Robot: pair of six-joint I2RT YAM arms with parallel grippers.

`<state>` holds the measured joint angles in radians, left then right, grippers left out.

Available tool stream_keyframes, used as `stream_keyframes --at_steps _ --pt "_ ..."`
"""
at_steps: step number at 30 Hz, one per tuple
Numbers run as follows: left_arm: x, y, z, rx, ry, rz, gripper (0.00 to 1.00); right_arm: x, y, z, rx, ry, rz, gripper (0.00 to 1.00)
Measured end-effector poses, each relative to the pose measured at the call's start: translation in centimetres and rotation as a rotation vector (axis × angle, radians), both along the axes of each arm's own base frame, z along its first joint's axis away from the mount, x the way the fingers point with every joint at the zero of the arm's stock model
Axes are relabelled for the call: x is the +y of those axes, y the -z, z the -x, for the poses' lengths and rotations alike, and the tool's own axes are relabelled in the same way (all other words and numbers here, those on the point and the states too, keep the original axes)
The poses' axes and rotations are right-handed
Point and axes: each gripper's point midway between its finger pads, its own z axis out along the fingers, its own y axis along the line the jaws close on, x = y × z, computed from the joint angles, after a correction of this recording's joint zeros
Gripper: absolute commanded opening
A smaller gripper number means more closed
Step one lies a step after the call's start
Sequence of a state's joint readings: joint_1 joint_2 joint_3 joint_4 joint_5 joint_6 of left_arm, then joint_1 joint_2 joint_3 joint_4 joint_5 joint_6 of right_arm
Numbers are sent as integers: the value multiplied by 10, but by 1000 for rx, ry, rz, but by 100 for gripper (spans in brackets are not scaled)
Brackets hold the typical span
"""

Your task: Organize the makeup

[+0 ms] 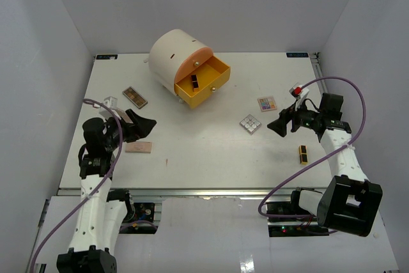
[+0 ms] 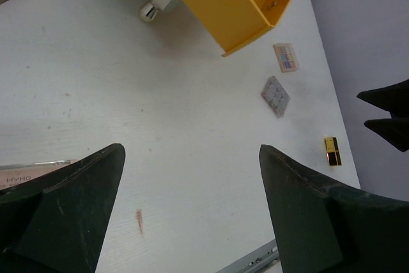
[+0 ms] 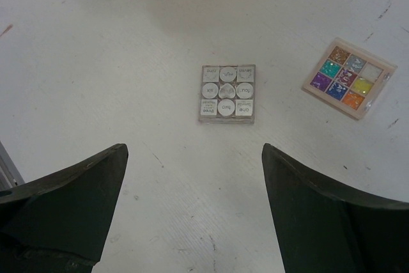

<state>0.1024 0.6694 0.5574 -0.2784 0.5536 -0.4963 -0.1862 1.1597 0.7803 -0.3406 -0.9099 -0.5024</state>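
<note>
Both grippers are open and empty above the table. My left gripper (image 1: 144, 124) (image 2: 192, 148) hovers just behind a flat pinkish-tan palette (image 1: 138, 148) (image 2: 25, 174). My right gripper (image 1: 276, 126) (image 3: 195, 148) points at a silver square palette (image 1: 250, 123) (image 3: 227, 93) (image 2: 275, 96) a short way in front of it. A colourful square palette (image 1: 266, 103) (image 3: 349, 77) (image 2: 286, 57) lies beyond. A black-and-gold case (image 1: 303, 154) (image 2: 331, 151) lies near the right arm. A brown palette (image 1: 135, 96) lies at back left. Another black-and-gold case (image 1: 194, 81) sits in the open drawer. No sponges show.
The cream cylindrical drawer unit (image 1: 176, 52) stands at the back centre with its yellow drawer (image 1: 208, 87) (image 2: 243, 4) pulled open toward the front. White walls enclose the table on three sides.
</note>
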Motion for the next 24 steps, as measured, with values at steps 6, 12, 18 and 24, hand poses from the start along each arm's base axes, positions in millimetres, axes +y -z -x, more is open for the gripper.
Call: stream_keyframes --at_steps 6,12,18,24 --pt "-10 -36 12 -172 61 -4 98 -9 3 -5 32 70 15 90" --pt "-13 -38 13 -184 85 -5 98 -30 -2 -19 72 225 61 90" --pt "-12 -27 9 -134 85 -4 98 -37 -30 -21 -8 278 79 90" --pt "-9 -35 6 -128 66 -6 98 -37 -42 -18 -44 292 77 90"
